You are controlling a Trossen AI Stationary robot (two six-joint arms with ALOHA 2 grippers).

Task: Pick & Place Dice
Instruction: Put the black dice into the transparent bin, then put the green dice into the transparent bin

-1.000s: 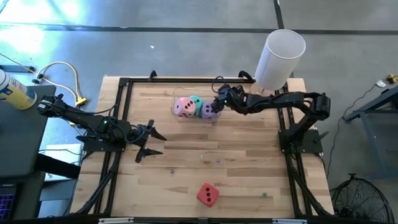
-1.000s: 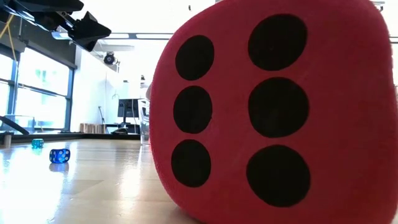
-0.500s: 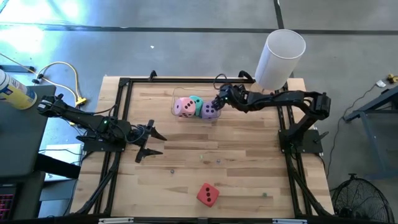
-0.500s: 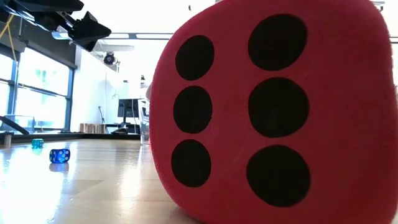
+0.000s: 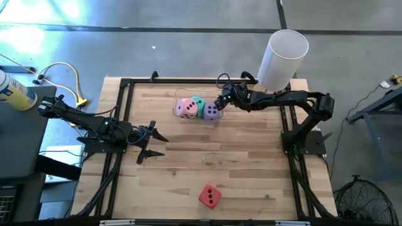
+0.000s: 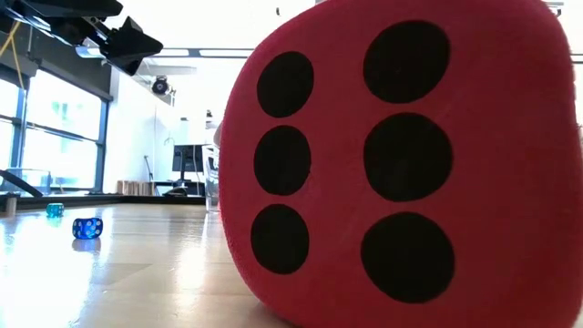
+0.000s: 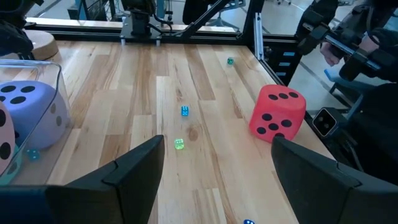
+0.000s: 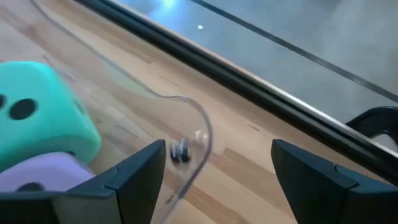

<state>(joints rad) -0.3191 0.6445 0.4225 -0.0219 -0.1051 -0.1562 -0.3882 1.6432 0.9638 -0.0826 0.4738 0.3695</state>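
Observation:
In the high view the pink die [image 5: 184, 107], teal die [image 5: 198, 102] and purple die [image 5: 211, 112] sit packed together in a clear container [image 5: 177, 95] on the far half of the table. The red die [image 5: 210, 196] rests alone near the near edge and fills the low view [image 6: 401, 164]. My right gripper [image 5: 221, 100] is open, just to the far right of the purple die; its wrist view shows the teal die [image 8: 37, 115], the purple die [image 8: 28, 177] and the container's rim [image 8: 202, 124]. My left gripper [image 5: 151, 142] waits open at the table's left, facing the red die [image 7: 278, 114].
A tall white cylinder [image 5: 282, 59] stands at the far right corner, close behind my right arm. Several tiny dice lie on the wood: blue [image 7: 185, 111], green [image 7: 178, 144], teal [image 7: 230, 61]. A black frame rail [image 5: 188, 81] borders the table. Bare wood lies between the container and the red die.
My right gripper has drawn back a little from above the purple die, toward the table's far right. The dice in the container and the red die have stayed where they were.

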